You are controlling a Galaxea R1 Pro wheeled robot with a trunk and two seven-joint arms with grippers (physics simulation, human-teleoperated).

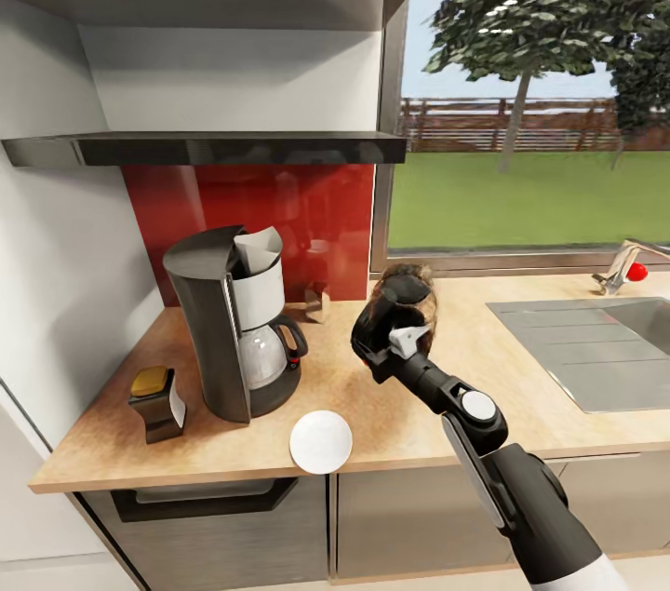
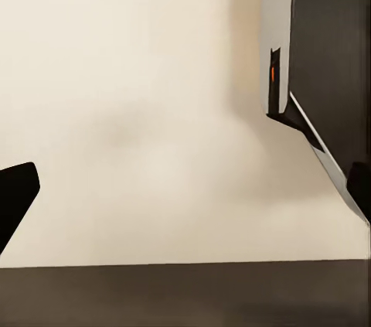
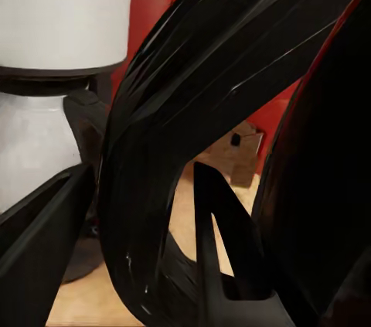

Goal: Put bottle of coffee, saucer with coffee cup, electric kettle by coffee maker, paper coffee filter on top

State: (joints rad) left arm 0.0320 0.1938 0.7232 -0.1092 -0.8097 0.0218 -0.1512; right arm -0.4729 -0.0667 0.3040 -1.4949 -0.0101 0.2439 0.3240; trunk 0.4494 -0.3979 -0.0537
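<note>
The right end effector (image 1: 395,340) is clamped on the black loop handle of the kettle (image 1: 409,293), which sits at or just above the desk (image 1: 484,358) to the right of the coffee maker (image 1: 233,321). In the right wrist view the handle (image 3: 178,134) runs between the two fingers (image 3: 224,250), so the grip looks firm, though I cannot tell whether the kettle's base is touching the wood yet.

The paper filter (image 1: 259,248) already stands in the machine's basket, the coffee bottle (image 1: 158,400) is on its left, and the saucer (image 1: 321,442) lies in front near the desk edge — with no cup on it.

To finish this step well, keep the kettle upright, bring it closer to the coffee maker without bumping the carafe or the small brown box (image 1: 317,302) behind, set the base flat, then release.

The left end effector (image 2: 185,188) is spread wide, holding nothing, facing a pale wall.
</note>
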